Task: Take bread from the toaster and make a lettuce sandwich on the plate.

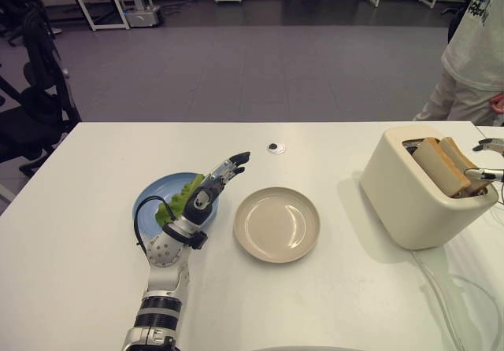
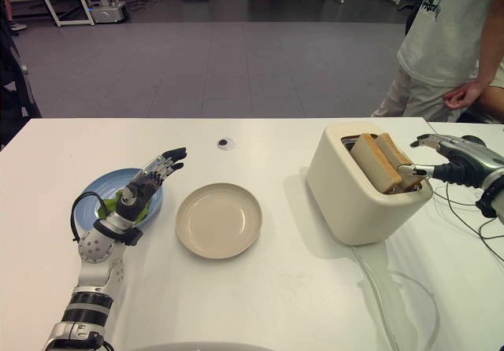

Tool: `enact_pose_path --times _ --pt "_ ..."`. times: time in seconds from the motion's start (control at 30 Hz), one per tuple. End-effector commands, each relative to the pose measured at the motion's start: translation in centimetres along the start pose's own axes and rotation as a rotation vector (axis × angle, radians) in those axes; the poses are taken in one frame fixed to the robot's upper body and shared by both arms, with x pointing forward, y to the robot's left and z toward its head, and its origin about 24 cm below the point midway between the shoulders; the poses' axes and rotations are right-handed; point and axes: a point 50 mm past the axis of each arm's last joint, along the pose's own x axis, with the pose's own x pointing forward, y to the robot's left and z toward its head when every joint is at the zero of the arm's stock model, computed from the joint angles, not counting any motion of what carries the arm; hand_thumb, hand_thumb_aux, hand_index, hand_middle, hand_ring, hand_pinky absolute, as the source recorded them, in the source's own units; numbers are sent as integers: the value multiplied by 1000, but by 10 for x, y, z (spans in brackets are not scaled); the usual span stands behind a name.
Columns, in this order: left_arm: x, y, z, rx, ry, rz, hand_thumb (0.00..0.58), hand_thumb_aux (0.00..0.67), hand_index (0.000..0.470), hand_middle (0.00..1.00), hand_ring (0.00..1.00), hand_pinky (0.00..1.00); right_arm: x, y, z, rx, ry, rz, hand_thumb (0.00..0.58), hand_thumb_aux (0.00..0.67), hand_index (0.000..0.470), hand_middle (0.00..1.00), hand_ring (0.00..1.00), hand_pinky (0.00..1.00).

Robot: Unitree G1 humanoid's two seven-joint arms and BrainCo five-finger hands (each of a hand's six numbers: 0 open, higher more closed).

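Touching bread (image 2: 376,162), right hand (image 2: 459,162) open; left hand (image 2: 143,187) flat.

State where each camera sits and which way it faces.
Left eye view: robot's head, facing forward and down at the white table; the left hand hovers over the leafy green lettuce on the round blue plate.
Right eye view: same head, slightly rightward; the right hand is at the toast slices in the boxy cream toaster.
Shared: table, empty round beige plate, toaster.
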Motion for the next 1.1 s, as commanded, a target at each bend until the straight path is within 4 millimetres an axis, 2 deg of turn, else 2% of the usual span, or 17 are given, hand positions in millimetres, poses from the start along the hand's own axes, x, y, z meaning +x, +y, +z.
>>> enact_pose_path --times 0.03,0.1,0.23,0.27,0.3,0.37,0.63,0.77,0.87,0.97,1.1 --pt "-2 0 -1 14 12 -13 0 0 0 0 0 0 1 5 3 -5 -12 51 476 386 271 0 0 0" --pt "-2 1 -1 16 13 -14 0 0 0 0 0 0 1 7 4 -2 -18 64 503 426 299 0 0 0" --pt "-3 1 -1 18 13 -17 0 0 0 0 0 0 4 12 9 4 -42 81 524 462 324 0 0 0" --pt "-3 1 -1 19 13 -17 0 0 0 0 0 0 5 13 12 7 -56 85 540 494 347 0 0 0" --pt "-3 1 -1 19 14 -18 0 0 0 0 0 0 6 13 15 11 -73 82 570 581 407 0 0 0" --pt "-3 1 -1 20 14 -18 0 0 0 0 0 0 7 10 19 18 -98 56 580 670 470 0 0 0" --pt "-1 0 -1 23 14 -24 0 0 0 0 0 0 2 -33 23 104 -134 -206 580 670 470 0 0 0" --pt "0 -1 -1 24 15 -28 0 0 0 0 0 0 -4 -61 24 241 -161 -356 580 670 470 0 0 0" --pt "0 -2 -1 25 15 -29 0 0 0 0 0 0 -9 -79 32 363 -244 -435 580 670 470 0 0 0" --pt "1 -2 -1 27 16 -28 0 0 0 0 0 0 -6 -83 54 448 -378 -435 580 670 470 0 0 0" --pt "1 -2 -1 27 16 -27 0 0 0 0 0 0 2 -74 101 534 -613 -339 580 670 470 0 0 0"
